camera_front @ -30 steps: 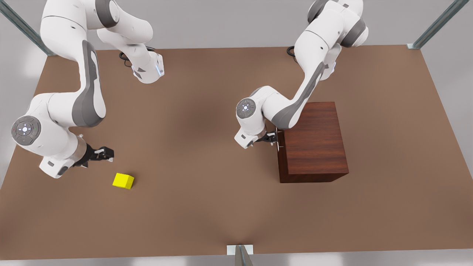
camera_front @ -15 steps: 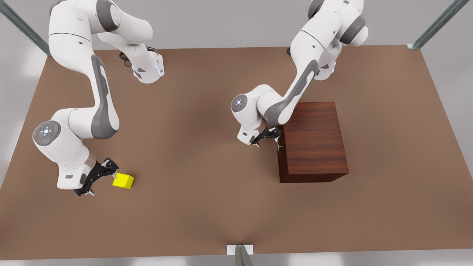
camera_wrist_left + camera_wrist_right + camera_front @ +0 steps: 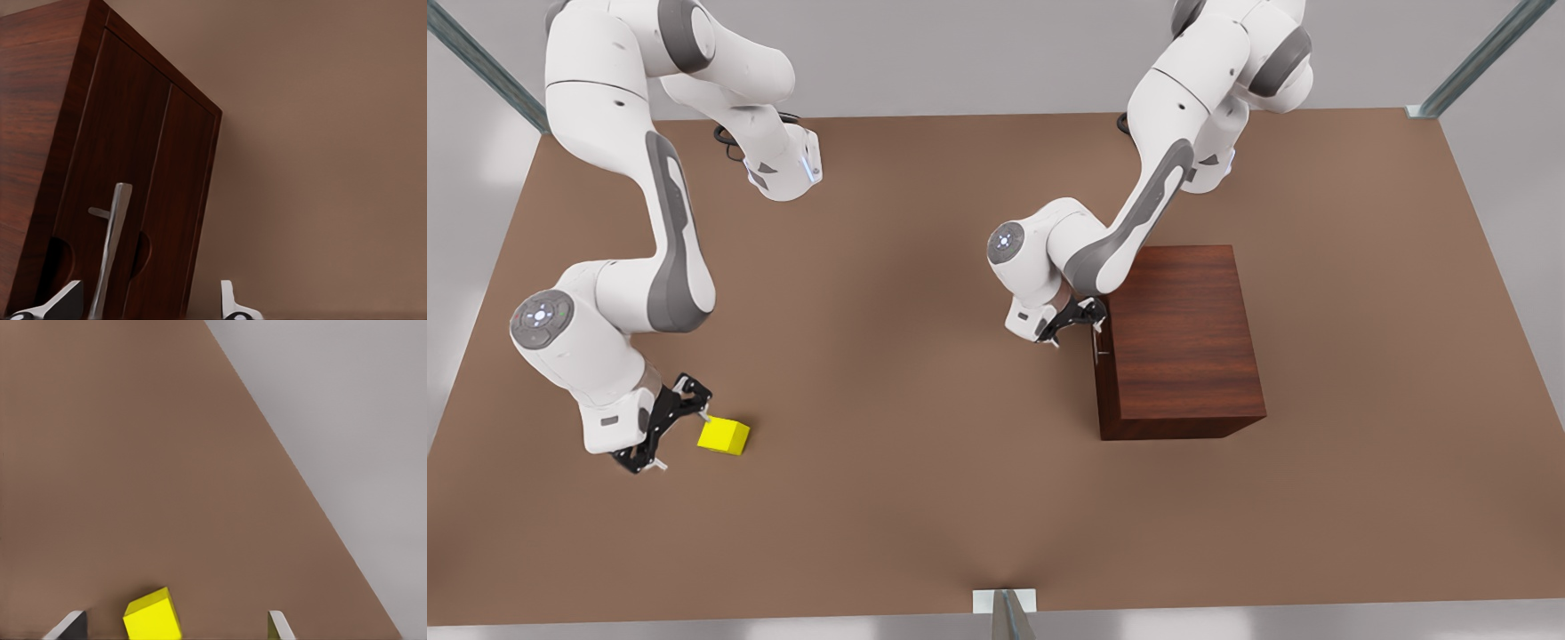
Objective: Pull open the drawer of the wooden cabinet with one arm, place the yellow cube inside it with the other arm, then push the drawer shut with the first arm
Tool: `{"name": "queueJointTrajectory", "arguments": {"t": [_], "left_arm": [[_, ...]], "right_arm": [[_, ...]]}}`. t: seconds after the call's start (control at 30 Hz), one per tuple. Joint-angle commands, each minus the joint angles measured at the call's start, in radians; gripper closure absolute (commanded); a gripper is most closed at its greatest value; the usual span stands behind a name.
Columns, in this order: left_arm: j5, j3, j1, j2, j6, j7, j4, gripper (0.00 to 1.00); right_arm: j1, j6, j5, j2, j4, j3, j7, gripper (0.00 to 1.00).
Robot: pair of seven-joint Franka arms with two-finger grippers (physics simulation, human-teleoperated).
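Cabinet (image 3: 1183, 342): dark polished wood grain. Handle (image 3: 110, 257): brushed metal. Cube (image 3: 724, 436): smooth matt yellow. Table (image 3: 925, 444): matt brown.

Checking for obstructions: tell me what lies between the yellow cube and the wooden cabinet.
Only bare table separates yellow cube from wooden cabinet, per the front view.

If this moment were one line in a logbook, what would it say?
drawer: shut | left gripper: open at handle | right gripper: open beside yellow cube | cube on table
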Motion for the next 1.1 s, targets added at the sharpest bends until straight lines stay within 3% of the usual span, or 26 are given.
{"name": "queueJointTrajectory", "arguments": {"t": [0.0,1.07], "left_arm": [[0.009,0.000,0.001,-0.002,0.029,-0.062,-0.015,0.00],[-0.146,-0.003,0.010,0.010,0.170,0.129,0.005,0.00]], "right_arm": [[0.000,-0.069,0.023,-0.002,0.001,0.001,-0.215,0.00],[0.001,-0.071,0.021,0.010,0.004,0.001,-0.217,0.00]]}}
